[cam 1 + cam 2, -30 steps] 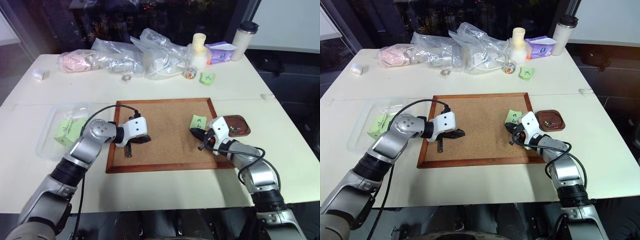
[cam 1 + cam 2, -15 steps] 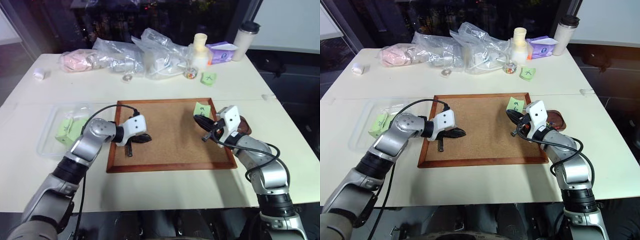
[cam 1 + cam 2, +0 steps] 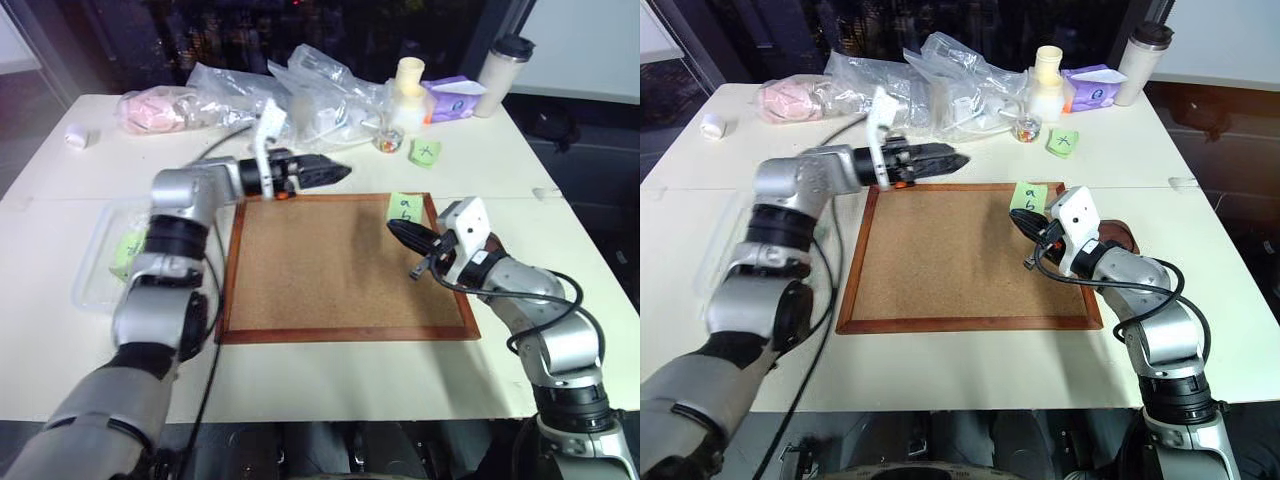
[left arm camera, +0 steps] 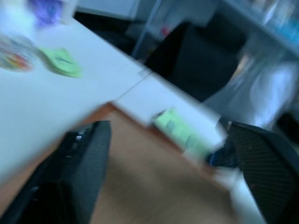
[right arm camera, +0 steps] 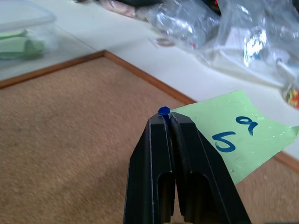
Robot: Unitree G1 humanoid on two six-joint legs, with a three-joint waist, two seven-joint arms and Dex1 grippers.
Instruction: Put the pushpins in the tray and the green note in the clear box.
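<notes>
The right hand (image 5: 168,122) is hovering over the right part of the corkboard (image 3: 330,265), its two black fingers pressed together and pinching a blue pushpin (image 5: 163,111) at their tips. Just beyond those tips the green note (image 3: 405,208) marked "a 5" is hanging in the air from the pushpin, lifted off the corkboard. The tray (image 3: 1122,236) is sitting on the desk (image 3: 340,375) just right of the corkboard, mostly hidden behind the right hand, with a strip of its reddish-brown rim showing past the wrist.

The left hand (image 3: 332,172) is reaching level over the far left edge of the corkboard and pointing toward the robot's right. In the left wrist view its fingers (image 4: 77,172) are standing spread wide apart with nothing between them.

The clear box (image 3: 100,262) is resting on the desk left of the corkboard, partly behind the left arm, and is holding pale green notes (image 3: 127,252).

Along the far side of the desk are lying soft clear plastic bags (image 3: 300,95), a small glass jar of coloured bits (image 3: 383,144), a green note marked with an "x" (image 3: 425,152), a cream bottle (image 3: 408,90), a purple packet (image 3: 452,99) and a lidded tumbler (image 3: 502,62).
</notes>
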